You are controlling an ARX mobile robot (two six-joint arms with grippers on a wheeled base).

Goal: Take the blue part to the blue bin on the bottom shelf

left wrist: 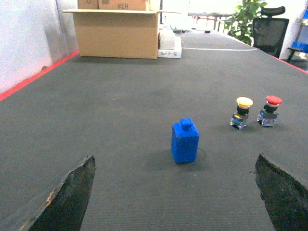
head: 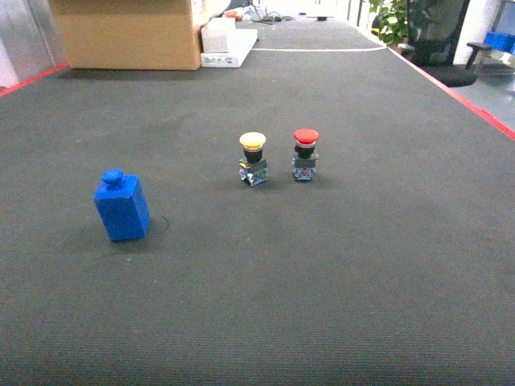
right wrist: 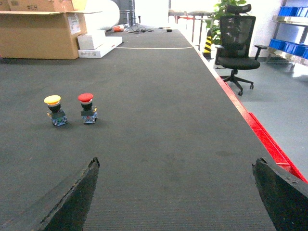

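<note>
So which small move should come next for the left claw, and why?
Probably move the left claw forward and down toward the blue part. It is open and empty, the part stands upright between its fingers' line of view, apart from the two push buttons.

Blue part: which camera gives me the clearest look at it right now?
The left wrist view: the blue part stands upright near centre, framed between the open left claw fingers. The head view shows it too, off to the left. The right wrist view misses it entirely.

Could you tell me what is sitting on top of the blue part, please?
A small rounded blue knob tops the blue part; nothing else rests on it. Its underside against the dark mat is hidden.
</note>
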